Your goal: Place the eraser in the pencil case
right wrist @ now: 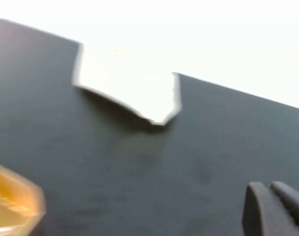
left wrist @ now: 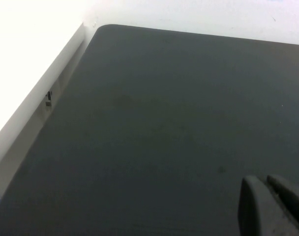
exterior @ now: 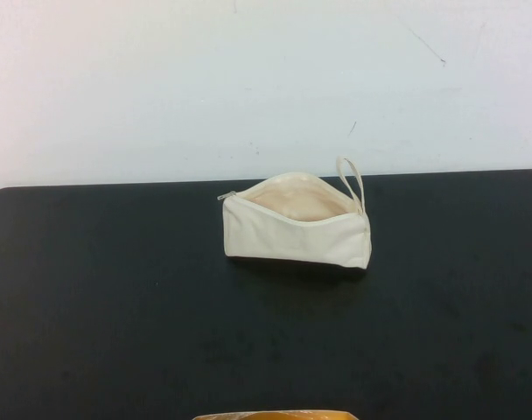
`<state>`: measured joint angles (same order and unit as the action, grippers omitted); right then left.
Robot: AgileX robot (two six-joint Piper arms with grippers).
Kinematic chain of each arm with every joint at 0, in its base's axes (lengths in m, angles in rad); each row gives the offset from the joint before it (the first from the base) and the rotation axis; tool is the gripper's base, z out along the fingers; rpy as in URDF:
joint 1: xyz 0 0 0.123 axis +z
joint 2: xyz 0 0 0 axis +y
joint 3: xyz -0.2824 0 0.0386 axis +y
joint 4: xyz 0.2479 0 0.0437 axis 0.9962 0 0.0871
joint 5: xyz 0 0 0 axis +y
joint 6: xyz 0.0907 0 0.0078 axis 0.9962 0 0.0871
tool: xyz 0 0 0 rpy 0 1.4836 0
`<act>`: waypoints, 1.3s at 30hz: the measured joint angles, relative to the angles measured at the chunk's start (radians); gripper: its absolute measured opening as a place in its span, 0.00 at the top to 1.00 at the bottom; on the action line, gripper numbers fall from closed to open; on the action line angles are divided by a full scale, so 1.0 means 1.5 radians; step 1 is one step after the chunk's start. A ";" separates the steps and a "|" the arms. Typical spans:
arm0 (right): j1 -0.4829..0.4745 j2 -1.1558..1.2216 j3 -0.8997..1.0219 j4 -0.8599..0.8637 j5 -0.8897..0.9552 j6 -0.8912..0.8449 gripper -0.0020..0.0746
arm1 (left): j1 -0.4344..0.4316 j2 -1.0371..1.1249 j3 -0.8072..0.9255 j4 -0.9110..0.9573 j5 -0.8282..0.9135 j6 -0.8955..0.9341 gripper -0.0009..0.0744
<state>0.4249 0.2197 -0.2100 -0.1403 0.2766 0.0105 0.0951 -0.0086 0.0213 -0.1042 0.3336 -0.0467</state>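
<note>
Black tabletop (exterior: 117,315) against a white wall (exterior: 161,79); contents as follows.

Left gripper (left wrist: 272,204): seen only in the left wrist view, where two dark fingertips lie side by side with little or no gap between them, holding nothing; it hangs above bare black surface far from the table's rounded corner; outside the high view.

Right gripper (right wrist: 275,209): seen only in the right wrist view, two dark fingertips likewise set close together, nothing between them; above the tabletop, well apart from the pouch; outside the high view.

Pencil case (exterior: 297,223): cream-white fabric pouch, standing on its dark base edge slightly toward 12 o'clock of the table's centre; zip open, peach-beige lining showing; loop strap (exterior: 352,179) rising at its 1 o'clock end; zip pull (exterior: 224,196) at its 10 o'clock end; appears as a blurred pale shape (right wrist: 127,83) in the right wrist view.

Orange-yellow object (exterior: 275,415): sliver at the table's 6 o'clock edge; blurred, identity uncertain; also in the right wrist view (right wrist: 14,206).

Eraser: cannot be located; no sign of it on the table surface, and the pouch interior is only partly visible.
</note>
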 joint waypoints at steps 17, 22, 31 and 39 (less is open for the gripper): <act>-0.325 -0.152 0.158 0.100 0.010 -0.080 0.98 | 0.000 0.000 0.000 0.000 0.001 0.000 0.99; -0.325 -0.152 0.158 0.100 0.044 -0.074 0.98 | 0.000 0.000 0.000 0.000 0.001 0.000 0.99; -0.325 -0.152 0.158 0.100 0.044 -0.074 0.98 | 0.000 0.000 0.000 0.000 0.001 0.000 0.99; -0.325 -0.152 0.158 0.100 0.044 -0.074 0.98 | 0.000 0.000 0.000 0.000 0.001 0.000 0.99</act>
<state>-0.0630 -0.0088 0.0271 0.0092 0.3421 -0.1006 0.0955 -0.0086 0.0213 -0.1042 0.3354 -0.0467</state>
